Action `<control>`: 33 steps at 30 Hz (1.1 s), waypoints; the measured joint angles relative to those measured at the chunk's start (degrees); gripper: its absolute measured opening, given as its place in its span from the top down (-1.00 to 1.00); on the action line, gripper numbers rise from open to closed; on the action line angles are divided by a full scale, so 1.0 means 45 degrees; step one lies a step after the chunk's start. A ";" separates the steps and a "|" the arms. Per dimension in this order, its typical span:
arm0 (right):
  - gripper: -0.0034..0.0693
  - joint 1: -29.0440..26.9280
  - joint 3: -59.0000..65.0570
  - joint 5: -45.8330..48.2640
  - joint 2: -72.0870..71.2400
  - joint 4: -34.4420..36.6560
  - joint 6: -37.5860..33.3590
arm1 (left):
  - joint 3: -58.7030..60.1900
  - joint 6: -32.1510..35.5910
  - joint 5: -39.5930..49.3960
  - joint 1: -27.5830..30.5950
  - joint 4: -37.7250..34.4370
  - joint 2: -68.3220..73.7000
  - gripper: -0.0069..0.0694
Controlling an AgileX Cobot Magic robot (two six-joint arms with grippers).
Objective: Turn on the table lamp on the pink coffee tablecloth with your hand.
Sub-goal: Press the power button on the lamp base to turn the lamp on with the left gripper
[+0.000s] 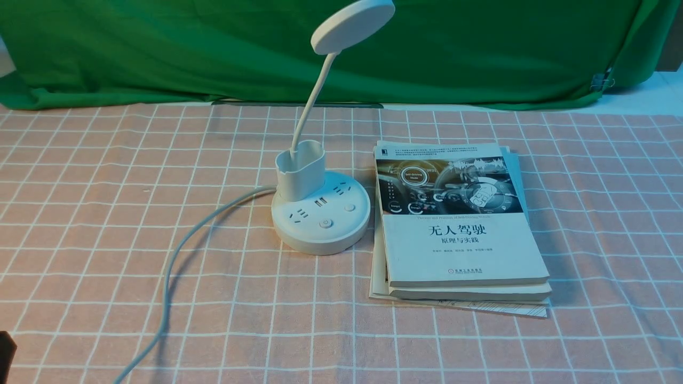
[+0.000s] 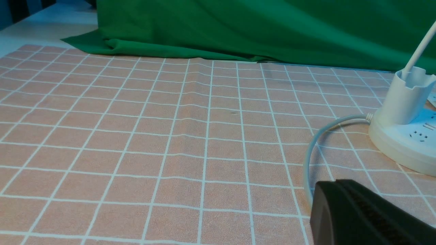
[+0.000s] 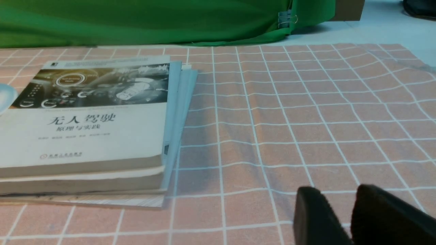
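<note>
1. Green backdrop cloth (image 1: 240, 58) behind pinkish-brown, white-gridded tablecloth (image 1: 96, 224).
2. Left black fingers (image 2: 328, 207): pressed together, empty.
3. White disc-headed lamp (image 1: 320, 242) stands on tablecloth, beside stacked books (image 1: 464, 250). Neck likely bendy; base likely stiff, perhaps slidey. No grasp: press power button (image 1: 326, 223) straight down.
4. Right black fingers (image 3: 315, 211): slightly spread, empty.

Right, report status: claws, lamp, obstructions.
Left claw shut, empty; right claw open, empty. Lamp standing, neither claw touching it. Book stack beside it, buttons uncovered.
</note>
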 joint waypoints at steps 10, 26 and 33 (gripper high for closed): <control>0.25 0.0000 0.0000 0.0000 0.0000 0.0000 -0.0013 | 0.0000 0.0000 0.0000 0.0000 0.0000 0.0000 0.81; 0.25 0.0000 0.0000 0.0000 0.0000 0.0000 -0.0001 | 0.0000 -0.0857 -0.0918 0.0000 -0.1184 0.0000 0.81; 0.25 0.0000 0.0000 0.0000 0.0000 0.0000 -0.0001 | 0.0000 -0.5828 -0.1695 0.0000 -0.9778 0.0000 0.81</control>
